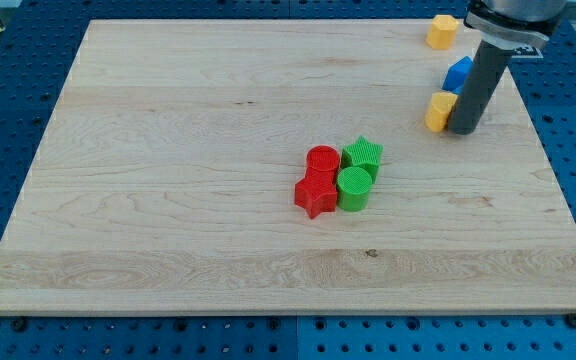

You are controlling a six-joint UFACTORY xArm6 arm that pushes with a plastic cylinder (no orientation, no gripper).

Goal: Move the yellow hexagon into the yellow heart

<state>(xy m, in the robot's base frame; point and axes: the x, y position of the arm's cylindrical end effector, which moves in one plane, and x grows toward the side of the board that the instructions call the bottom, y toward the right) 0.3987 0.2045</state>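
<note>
With no pincer on this rig, just a dark rod, nothing is gripped; my tip (463,130) sits at approx 2 o'clock on the wooden board (168,200), touching the right side of a yellow block (438,111) w/ shape partly hidden by the rod, so can't tell if it's the hexagon or the heart. At 12 o'clock from that block, just beside the rod, is a blue block (457,72), shape unclear. Further toward 12, near the board's top edge, sits another yellow block (442,31), looks hexagon-ish. Well apart, approx board centre, a tight cluster: red cylinder (322,159) and red star (314,194) on the 9 o'clock side, green star (364,154) and green cylinder (354,187) on the 3 o'clock side, all touching neighbours.
</note>
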